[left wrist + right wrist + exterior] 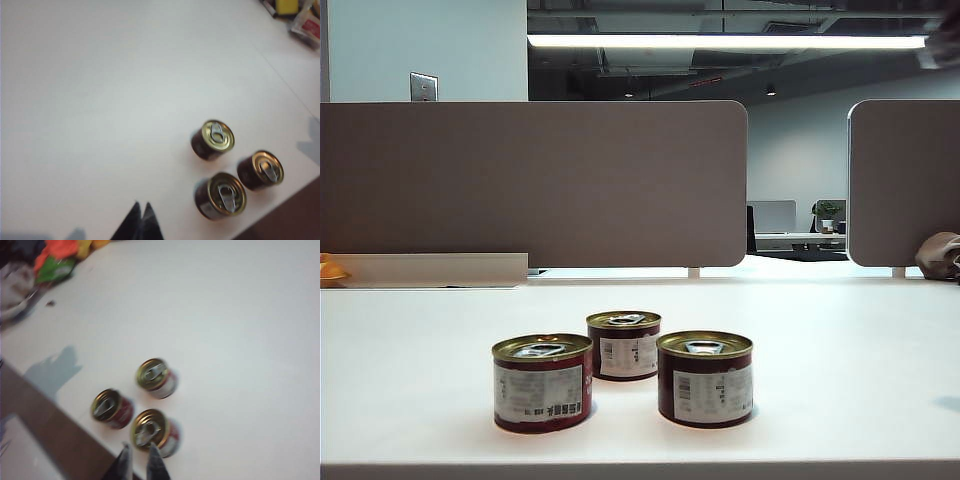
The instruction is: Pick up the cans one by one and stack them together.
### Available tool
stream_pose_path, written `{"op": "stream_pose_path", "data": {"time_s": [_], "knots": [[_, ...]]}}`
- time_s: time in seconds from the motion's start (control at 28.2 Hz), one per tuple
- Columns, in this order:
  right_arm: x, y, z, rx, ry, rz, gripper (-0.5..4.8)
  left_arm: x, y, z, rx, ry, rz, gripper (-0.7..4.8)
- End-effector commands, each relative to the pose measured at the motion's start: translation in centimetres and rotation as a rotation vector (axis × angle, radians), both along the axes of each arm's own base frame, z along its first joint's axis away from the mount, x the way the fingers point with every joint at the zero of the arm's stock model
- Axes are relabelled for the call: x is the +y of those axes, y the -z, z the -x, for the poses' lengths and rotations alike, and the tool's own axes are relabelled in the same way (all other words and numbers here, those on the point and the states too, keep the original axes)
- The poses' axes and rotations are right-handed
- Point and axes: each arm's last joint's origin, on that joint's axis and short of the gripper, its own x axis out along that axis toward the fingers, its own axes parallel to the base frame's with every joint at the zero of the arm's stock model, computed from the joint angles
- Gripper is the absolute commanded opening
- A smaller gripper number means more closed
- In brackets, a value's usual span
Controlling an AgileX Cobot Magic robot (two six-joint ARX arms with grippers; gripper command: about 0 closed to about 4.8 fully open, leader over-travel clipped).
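The left hand (141,212) hangs above the bench with its two dark fingertips pressed together, holding nothing. The right hand (138,456) also hangs in the air, its fingertips standing a narrow gap apart, empty, well to the right of the cans.

Three short, squat dark red tin cans with white printed labels and gold pull-tab lids stand upright in a loose triangle near the front edge of the bench, close together but not touching: the front-left can (542,383), the front-right can (705,379) and the rear can (623,345) between and behind them. None is stacked.

The white, smooth bench (840,340) has two grey rounded divider panels (530,180) along its far edge. Beyond is a dim office with one long ceiling light (725,41).
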Motion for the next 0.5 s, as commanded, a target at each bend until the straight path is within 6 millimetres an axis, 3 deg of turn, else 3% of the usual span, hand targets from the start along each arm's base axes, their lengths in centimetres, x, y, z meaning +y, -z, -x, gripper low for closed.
{"op": "stream_pose_path", "data": {"time_s": [0.04,0.11,0.21,0.39,0.5], "knots": [[1.9,-0.7,-1.3,0.032,-0.134,0.046,0.64,-0.4,0.3,-0.4,0.054,0.07,0.027,-0.05],[4.5,-0.9,-2.6,0.058,-0.236,0.147,0.68,-1.2,0.3,-0.6,0.067,0.141,0.026,-0.06],[7.4,-0.5,-3.4,0.056,-0.281,0.323,1.13,-2.1,0.3,-0.4,0.072,0.203,0.013,-0.06],[11.9,0.6,-5.4,0.123,-0.336,0.634,1.17,-3.7,0.4,0.2,0.135,0.258,0.008,-0.06],[13.0,1.1,-6.6,0.189,-0.348,0.684,1.18,-4.3,0.5,0.4,0.157,0.255,-0.014,-0.05]]}}
